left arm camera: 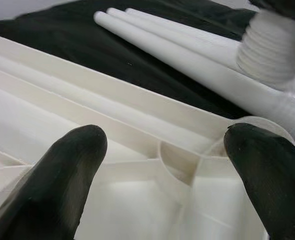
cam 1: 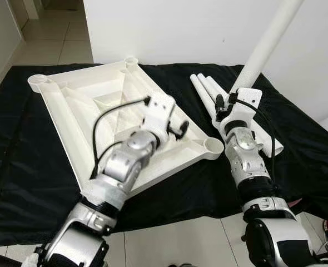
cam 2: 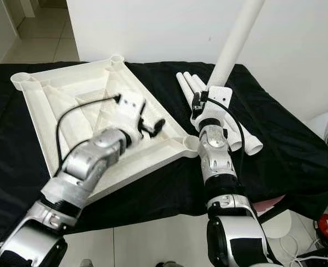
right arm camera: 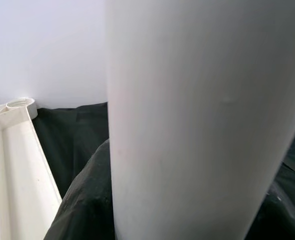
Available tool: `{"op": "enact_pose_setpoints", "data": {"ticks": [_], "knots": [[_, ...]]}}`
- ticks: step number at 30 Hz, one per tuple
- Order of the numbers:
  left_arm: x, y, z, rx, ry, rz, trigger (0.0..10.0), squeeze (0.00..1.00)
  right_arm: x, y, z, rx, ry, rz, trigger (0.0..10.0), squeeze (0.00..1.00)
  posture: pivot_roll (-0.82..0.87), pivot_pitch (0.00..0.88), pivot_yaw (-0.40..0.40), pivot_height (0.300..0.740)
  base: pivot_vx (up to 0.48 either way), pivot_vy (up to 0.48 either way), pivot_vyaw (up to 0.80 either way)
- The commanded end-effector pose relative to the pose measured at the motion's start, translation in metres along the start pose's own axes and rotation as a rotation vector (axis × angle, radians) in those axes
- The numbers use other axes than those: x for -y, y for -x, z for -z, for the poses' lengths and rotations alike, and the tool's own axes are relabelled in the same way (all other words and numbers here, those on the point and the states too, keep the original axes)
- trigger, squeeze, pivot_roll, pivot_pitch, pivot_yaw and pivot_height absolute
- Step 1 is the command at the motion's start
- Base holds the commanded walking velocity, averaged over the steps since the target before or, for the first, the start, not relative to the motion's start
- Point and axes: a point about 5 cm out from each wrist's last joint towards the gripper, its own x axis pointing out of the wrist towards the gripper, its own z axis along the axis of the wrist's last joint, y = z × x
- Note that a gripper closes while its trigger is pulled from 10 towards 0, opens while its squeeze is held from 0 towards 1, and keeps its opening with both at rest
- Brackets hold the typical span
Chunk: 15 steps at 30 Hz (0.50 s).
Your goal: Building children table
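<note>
Bright, even indoor light with soft, faint shadows. Both head views are sharp, with mild bending toward the edges. The white tabletop [cam 1: 119, 105] looks bright but well exposed against the black cloth [cam 1: 19, 167]. In the wrist views, the close black fingers [left arm camera: 62, 170] and the white leg [right arm camera: 197, 120] are blurred.

White tabletop [cam 1: 69, 105] upside down on black cloth [cam 1: 19, 167], right tool [cam 1: 234, 102] gripping leg [cam 1: 264, 47]

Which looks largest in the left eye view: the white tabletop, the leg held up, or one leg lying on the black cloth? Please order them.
1. Tabletop, clearly largest.
2. Leg held up by the right tool.
3. One lying leg.
The raised leg is nearer the camera and partly cut off, so ranks 2 and 3 are unsure.
</note>
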Motion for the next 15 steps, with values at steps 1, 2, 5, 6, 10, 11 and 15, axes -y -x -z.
{"op": "enact_pose_setpoints", "data": {"ticks": [1, 2, 5, 6, 10, 11, 15], "knots": [[0.013, 0.000, 0.005, -0.013, -0.032, 0.166, 10.0, 0.00, -0.002, -0.002, -0.009, 0.035, -0.017, -0.006, 10.0, 0.00, 0.08, 0.030, -0.050, 0.740, 0.000, 0.000, 0.00], [0.018, 0.000, 0.010, -0.024, -0.044, 0.188, 10.0, 0.00, -0.003, -0.002, -0.009, 0.035, -0.018, -0.012, 10.0, 0.00, 0.08, 0.033, -0.053, 0.740, 0.000, 0.000, 0.00], [0.022, 0.000, 0.016, -0.040, -0.049, 0.208, 10.0, 0.00, -0.004, -0.002, -0.009, 0.033, -0.018, -0.015, 10.0, 0.00, 0.08, 0.034, -0.056, 0.740, 0.000, 0.000, 0.00], [0.025, 0.001, 0.020, -0.049, -0.054, 0.221, 10.0, 0.00, -0.005, -0.002, -0.009, 0.032, -0.018, -0.017, 10.0, 0.00, 0.08, 0.039, -0.057, 0.740, 0.000, 0.000, 0.00], [0.033, 0.003, 0.032, -0.078, -0.063, 0.255, 10.0, 0.00, -0.004, -0.002, -0.008, 0.027, -0.013, -0.017, 10.0, 0.00, 0.07, 0.047, -0.055, 0.740, 0.000, 0.000, 0.00], [0.037, 0.005, 0.037, -0.088, -0.069, 0.280, 10.0, 0.00, -0.004, -0.003, -0.008, 0.025, -0.009, -0.016, 10.0, 0.00, 0.07, 0.050, -0.053, 0.740, 0.000, 0.000, 0.00], [0.044, 0.007, 0.043, -0.097, -0.085, 0.323, 10.0, 0.00, -0.003, -0.003, -0.008, 0.023, -0.004, -0.013, 10.0, 0.00, 0.06, 0.052, -0.053, 0.740, 0.000, 0.000, 0.00]]}}
